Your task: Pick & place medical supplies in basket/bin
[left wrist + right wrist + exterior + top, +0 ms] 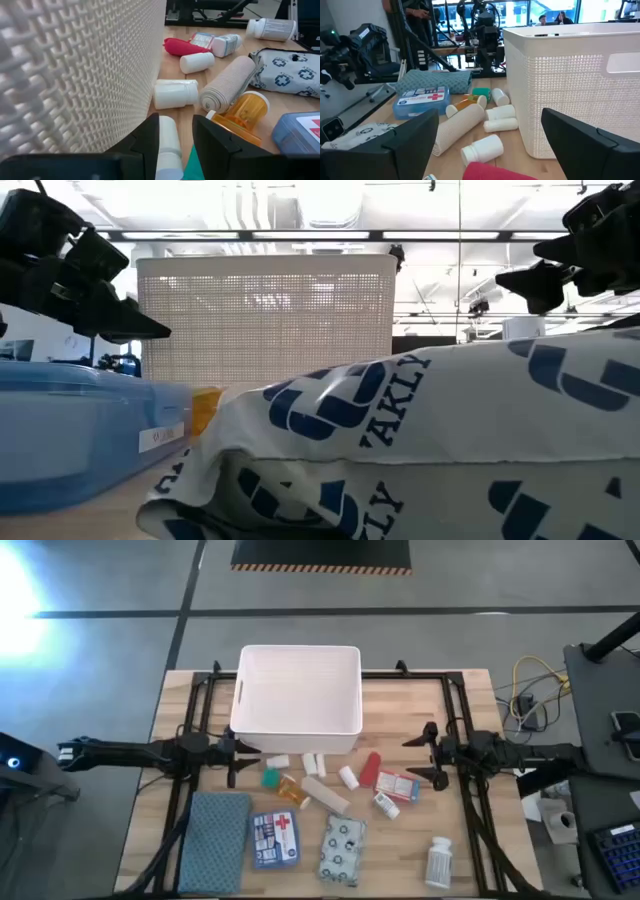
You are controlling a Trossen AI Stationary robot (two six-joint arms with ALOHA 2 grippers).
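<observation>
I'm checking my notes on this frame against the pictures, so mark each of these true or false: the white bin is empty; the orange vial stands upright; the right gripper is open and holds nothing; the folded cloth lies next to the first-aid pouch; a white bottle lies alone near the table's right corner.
1. The white bin is empty: true.
2. The orange vial stands upright: false, it lies on its side beside the bandage roll.
3. The right gripper is open and holds nothing: true.
4. The folded cloth lies next to the first-aid pouch: true.
5. A white bottle lies alone near the table's right corner: true.
</observation>
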